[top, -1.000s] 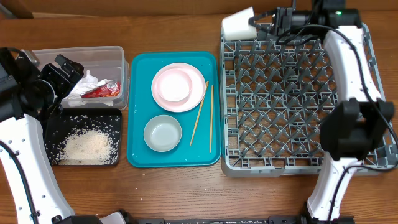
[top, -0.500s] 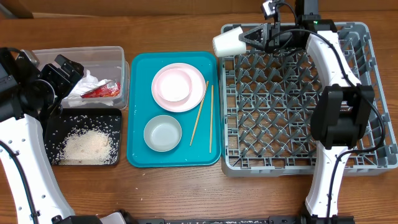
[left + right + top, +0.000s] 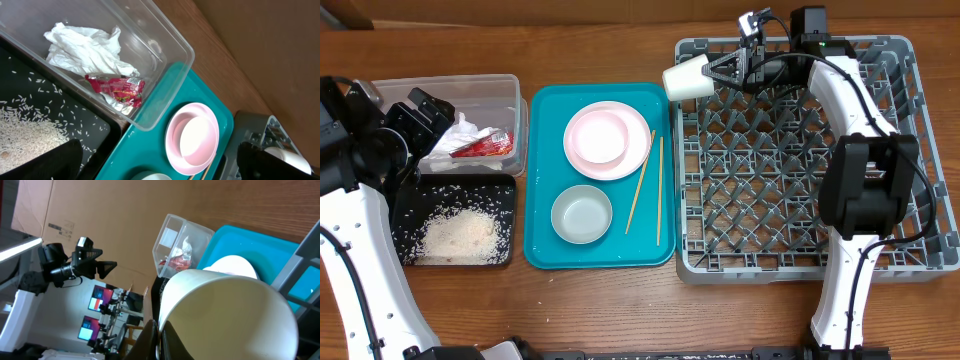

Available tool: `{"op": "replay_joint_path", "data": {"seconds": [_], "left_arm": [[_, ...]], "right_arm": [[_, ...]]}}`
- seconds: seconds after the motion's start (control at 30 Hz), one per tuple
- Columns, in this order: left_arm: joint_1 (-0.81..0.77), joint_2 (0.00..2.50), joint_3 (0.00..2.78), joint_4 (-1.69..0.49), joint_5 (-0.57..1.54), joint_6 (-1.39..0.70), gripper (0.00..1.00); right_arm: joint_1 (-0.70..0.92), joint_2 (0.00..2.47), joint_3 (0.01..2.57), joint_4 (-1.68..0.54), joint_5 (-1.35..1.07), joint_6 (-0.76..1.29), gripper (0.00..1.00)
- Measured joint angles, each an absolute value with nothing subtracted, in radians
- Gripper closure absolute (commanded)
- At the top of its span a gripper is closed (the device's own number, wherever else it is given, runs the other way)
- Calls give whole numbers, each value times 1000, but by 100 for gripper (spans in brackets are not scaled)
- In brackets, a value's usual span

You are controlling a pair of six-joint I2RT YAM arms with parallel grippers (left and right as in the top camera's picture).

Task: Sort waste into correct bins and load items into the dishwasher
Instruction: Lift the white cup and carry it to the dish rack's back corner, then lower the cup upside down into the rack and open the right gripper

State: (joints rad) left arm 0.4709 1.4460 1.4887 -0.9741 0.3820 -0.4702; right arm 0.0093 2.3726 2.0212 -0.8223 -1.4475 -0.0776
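My right gripper [image 3: 718, 75] is shut on the rim of the small white cup [image 3: 687, 78], held on its side over the far left corner of the grey dish rack [image 3: 800, 250]; the cup fills the right wrist view [image 3: 225, 315]. My left gripper [image 3: 420, 115] is open and empty above the clear tub [image 3: 510, 90], which holds the white-and-red wrapper [image 3: 117, 87]. Rice [image 3: 460, 235] lies in the black tray [image 3: 405, 200]. The pink plate [image 3: 638, 150] carries the pink bowl [image 3: 598, 137]. The grey-green bowl [image 3: 582, 214] and two chopsticks [image 3: 650, 185] lie on the teal tray.
The teal tray [image 3: 542, 250] lies between the bins and the rack. White crumpled paper [image 3: 85, 47] also lies in the clear tub. A cardboard wall runs along the table's far edge.
My right gripper has carried the cup left and then slightly nearer, lowering it over the rack's far left corner. The left arm has not moved.
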Motion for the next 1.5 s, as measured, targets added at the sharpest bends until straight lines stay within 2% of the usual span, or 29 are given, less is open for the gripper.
{"op": "replay_joint_path", "data": {"seconds": [0.47,0.9,1.5], "left_arm": [[471,1446,1489,-974,382,-470,0],[471,1446,1489,-974,382,-470,0],[471,1446,1489,-974,382,-470,0]], "right_arm": [[60,2373,2021,-762,-1313,-8,96],[58,2373,2021,-763,-1301,25,96],[35,2372,2023,-913,-1268,-41,96]]}}
